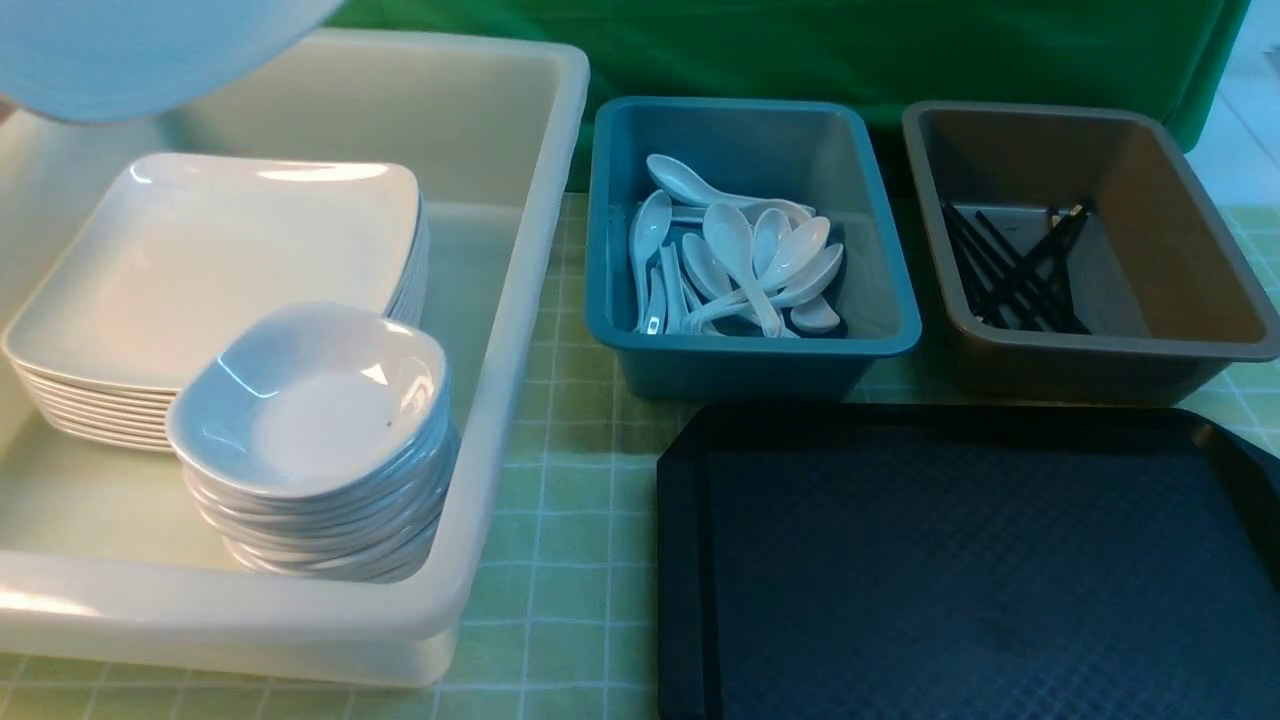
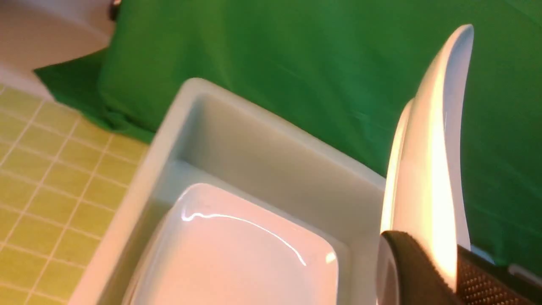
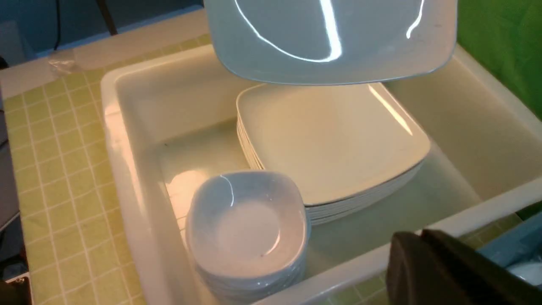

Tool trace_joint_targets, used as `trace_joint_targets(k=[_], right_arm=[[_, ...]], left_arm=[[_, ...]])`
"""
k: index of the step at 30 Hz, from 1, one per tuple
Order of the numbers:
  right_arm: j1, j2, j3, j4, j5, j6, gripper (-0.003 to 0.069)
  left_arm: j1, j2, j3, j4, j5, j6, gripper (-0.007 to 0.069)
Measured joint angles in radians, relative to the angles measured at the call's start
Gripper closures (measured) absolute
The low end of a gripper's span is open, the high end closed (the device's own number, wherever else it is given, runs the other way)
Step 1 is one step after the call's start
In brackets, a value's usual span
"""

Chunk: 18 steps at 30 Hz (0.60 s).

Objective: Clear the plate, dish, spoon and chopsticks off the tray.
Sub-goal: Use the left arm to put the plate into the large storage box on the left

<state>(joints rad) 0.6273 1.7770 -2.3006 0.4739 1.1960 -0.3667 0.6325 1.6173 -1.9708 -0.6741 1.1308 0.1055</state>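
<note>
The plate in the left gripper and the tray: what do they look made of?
The plate: glossy white, ceramic or melamine by its sharp light streaks; the look leaves that open. The tray: black moulded plastic, apparently, matte with a diamond-textured surface.

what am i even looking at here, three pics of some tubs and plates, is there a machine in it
These are three cameras on one two-armed robot at the same moment. The wide picture looks forward from between its arms. The other two cameras sit on its wrists.

On the checked tablecloth stands a white tub with a stack of plates and a stack of small dishes. Next to it are a blue tub of spoons, a brown tub of chopsticks and, nearer the robot, a black tray, with nothing on the part in view.

The left tool is shut on the edge of a plate, held in the air above the plate stack. The right tool shows only as a dark shape beside the white tub; it is shut, and I see nothing in it.
</note>
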Motion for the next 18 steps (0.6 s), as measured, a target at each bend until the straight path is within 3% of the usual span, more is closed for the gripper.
trace_joint_targets(k=[8, 12, 18], right_arm=[[0.049, 0.071, -0.067, -0.001, 0.005, 0.023, 0.0655], [0.049, 0.072, -0.069, -0.010, 0.006, 0.029, 0.0655], [0.049, 0.072, -0.070, -0.014, 0.006, 0.031, 0.0655]], left_arm=[[0.001, 0.002, 0.507, -0.206, -0.349, 0.161, 0.0622], [-0.054, 0.004, 0.670, -0.256, -0.552, 0.206, 0.0622], [-0.149, 0.010, 0.785, -0.266, -0.718, 0.245, 0.0621]])
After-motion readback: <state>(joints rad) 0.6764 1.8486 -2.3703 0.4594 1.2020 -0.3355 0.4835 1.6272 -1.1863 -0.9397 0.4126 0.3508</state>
